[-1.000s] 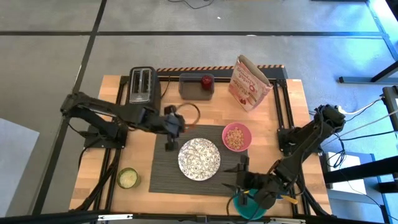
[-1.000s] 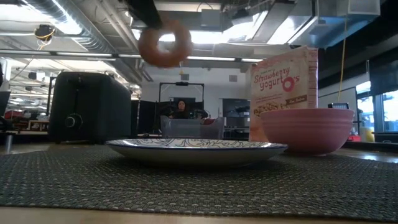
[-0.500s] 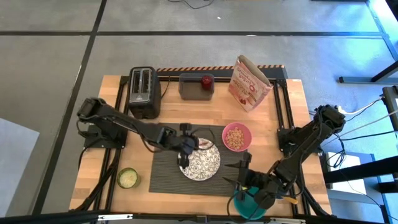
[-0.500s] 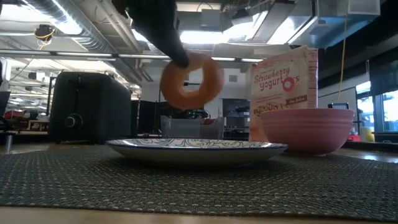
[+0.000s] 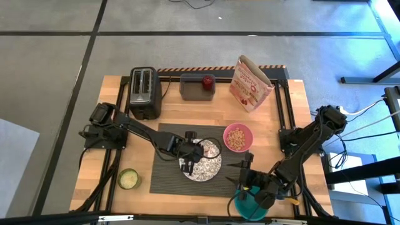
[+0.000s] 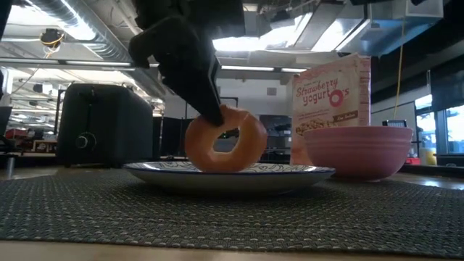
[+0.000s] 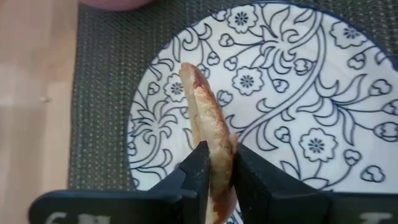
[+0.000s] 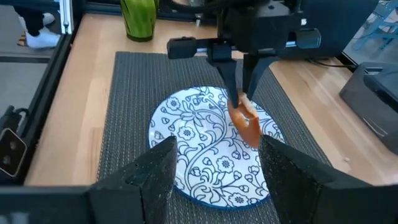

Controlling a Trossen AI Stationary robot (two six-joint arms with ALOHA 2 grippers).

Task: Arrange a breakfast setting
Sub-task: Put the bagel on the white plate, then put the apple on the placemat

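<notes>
Watching for a roll: your left gripper [image 7: 214, 163] has the bagel [image 6: 225, 139] standing on edge on the plate [image 5: 211, 167], and if you let go like this it will likely tip or wheel off toward the mat [image 5: 164, 174]. A tilt before release would lay it flat. The fingers are pinched narrow across the bagel's thickness at its top rim, jaws on both flat faces. The bagel's lower edge looks down on the plate surface in the low view, though contact is hard to confirm from that angle. On the high-view clock, the plate sits at the mat's centre with the bagel at roughly its 12 o'clock. The pink bowl [image 5: 238, 137] with cereal sits at the plate's 2 o'clock, close enough to be bumped by a runaway bagel. Your right gripper [image 5: 248, 169] waits at the plate's 4 o'clock, fingers apart, holding nothing.
</notes>
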